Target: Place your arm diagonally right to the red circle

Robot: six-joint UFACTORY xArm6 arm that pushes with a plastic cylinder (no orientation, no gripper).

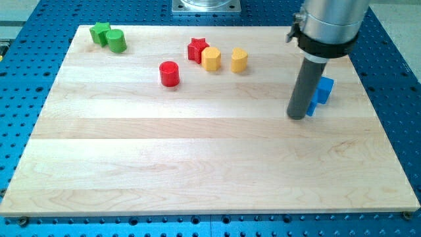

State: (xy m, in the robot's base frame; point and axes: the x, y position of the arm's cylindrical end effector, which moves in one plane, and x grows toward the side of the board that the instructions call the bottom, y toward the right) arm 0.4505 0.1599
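Pale wooden board (197,171) with green star (100,31), green cylinder (117,41), red star (197,49), red cylinder (170,74), two yellow blocks (211,58), blue block (323,91)

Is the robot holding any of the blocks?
No, nothing is held. My tip only pushes; it stands beside the blue block, far right of the red circle.

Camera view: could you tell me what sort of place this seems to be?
Probably a robotics lab bench: a wooden board lies on a blue perforated table, with small blocks such as the red cylinder, and my tip beside a blue block.
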